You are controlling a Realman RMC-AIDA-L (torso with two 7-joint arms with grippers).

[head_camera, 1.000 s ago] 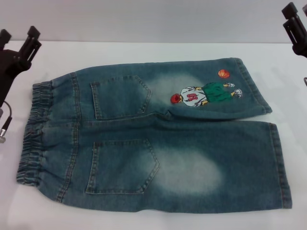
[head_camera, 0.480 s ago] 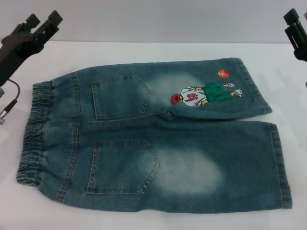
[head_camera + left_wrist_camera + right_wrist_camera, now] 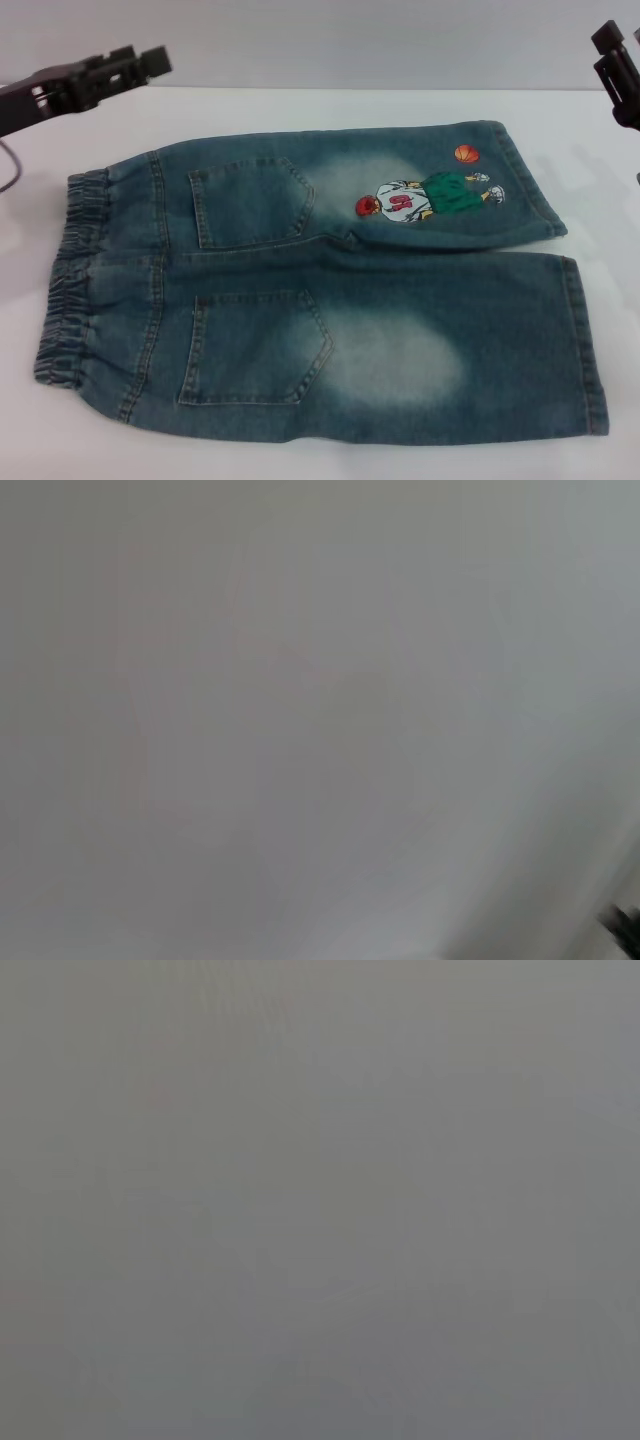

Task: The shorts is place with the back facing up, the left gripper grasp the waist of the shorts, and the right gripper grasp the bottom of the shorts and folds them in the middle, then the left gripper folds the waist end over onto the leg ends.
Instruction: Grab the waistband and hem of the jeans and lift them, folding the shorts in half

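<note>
Left gripper [image 3: 140, 62] hangs above the table's [image 3: 300, 105] far-left corner, well apart from the waist [image 3: 65, 280]; fingers — can't tell. Shorts [image 3: 320, 290] lie flat mid-table, back up, unfolded. Right gripper [image 3: 612, 50] is up at far right, away from the leg ends [image 3: 585, 345]; grip state unclear. Nothing grasped, both folds left imo.

The left gripper [image 3: 135, 64] hangs at the far left of the head view, its dark arm reaching in nearly level from the edge — fingers pointing toward the middle, holding nothing, with whether they are parted unclear. The right gripper [image 3: 612, 52] sits at the far right edge, raised and only partly in view — it too grips nothing. Only the left wrist view shows a fingertip.
</note>
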